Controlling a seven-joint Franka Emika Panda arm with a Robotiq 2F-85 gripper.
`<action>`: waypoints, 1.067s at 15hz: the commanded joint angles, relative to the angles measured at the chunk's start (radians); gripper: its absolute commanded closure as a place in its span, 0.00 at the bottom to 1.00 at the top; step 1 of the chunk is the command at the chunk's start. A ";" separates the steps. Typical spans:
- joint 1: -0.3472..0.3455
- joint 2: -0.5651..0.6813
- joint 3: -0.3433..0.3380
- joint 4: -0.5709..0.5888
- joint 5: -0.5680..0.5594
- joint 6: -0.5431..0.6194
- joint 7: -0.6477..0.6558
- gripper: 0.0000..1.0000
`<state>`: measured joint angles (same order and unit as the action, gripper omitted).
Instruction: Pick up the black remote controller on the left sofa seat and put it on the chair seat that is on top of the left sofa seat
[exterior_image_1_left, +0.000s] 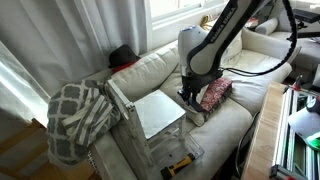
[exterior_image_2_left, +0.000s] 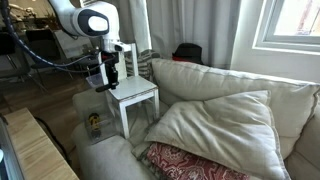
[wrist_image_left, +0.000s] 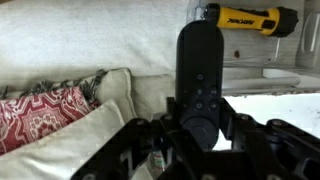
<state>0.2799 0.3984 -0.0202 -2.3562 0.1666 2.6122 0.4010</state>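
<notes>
The left sofa seat (exterior_image_1_left: 205, 122) carries the chair, whose chair seat (exterior_image_1_left: 155, 112) is bare in both exterior views, so nothing has been placed yet. Your hand (wrist_image_left: 200, 125) is closed on the black remote controller (wrist_image_left: 200, 70). In the wrist view the fingers pinch its lower half and the rest stands up clear above them. In an exterior view the hand (exterior_image_2_left: 110, 74) hangs just beside the edge of the pale panel (exterior_image_2_left: 135, 92), not over its middle. I'd judge the pick done and the remote off the cushion. You have yet to move over the panel, lower the remote and let go.
</notes>
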 joint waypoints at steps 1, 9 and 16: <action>-0.014 0.047 0.031 0.135 -0.084 -0.103 -0.021 0.82; -0.008 0.284 0.079 0.359 -0.042 -0.101 0.005 0.82; 0.004 0.412 0.062 0.477 -0.061 -0.045 -0.007 0.82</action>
<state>0.2792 0.7453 0.0511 -1.9426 0.1136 2.5415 0.3988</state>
